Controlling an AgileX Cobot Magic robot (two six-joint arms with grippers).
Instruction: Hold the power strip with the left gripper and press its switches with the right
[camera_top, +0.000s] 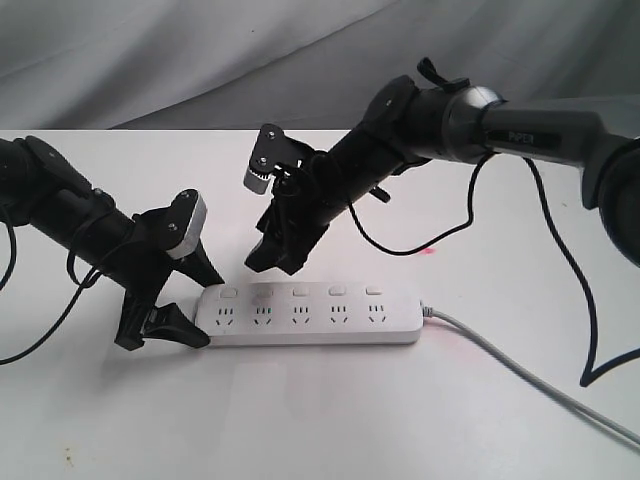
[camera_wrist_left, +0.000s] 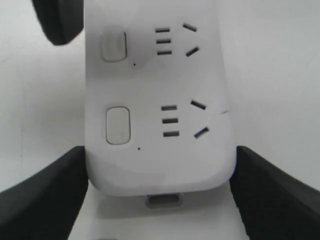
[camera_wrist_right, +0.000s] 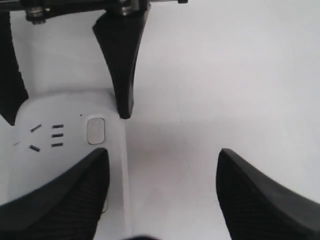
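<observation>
Counting in the exterior view, you have one power strip (camera_top: 316, 333) lying left to right on the white table (camera_top: 330, 420). It has five switches (camera_top: 300, 291) in a row along its far edge, five socket groups (camera_top: 300, 317) on the near side of them, and one grey cord (camera_top: 520, 375) leaving its right end toward the near right. You have two arms. The left gripper (camera_top: 213, 312) straddles the strip's left end, jaws wide, one finger at the far side and one at the near side. The right gripper (camera_top: 277, 263) hangs spread and empty just far of the strip, by the second switch from the left. In the left wrist view you can count two rounded-square switches and two socket groups on smooth white plastic with rounded corners. The two black fingers (camera_wrist_left: 45, 195) meet the strip's long sides, so it is pinched across its width. A rounded black tip of the other claw shows beside the farther switch; you cannot tell whether it touches. In the right wrist view the right gripper's two finely ribbed black fingers (camera_wrist_right: 270, 200) stand far apart, gripping nothing. One is over the strip's left end and the other is over bare table. One switch shows here, and the left gripper's tapering finger rests at the strip's far edge.
</observation>
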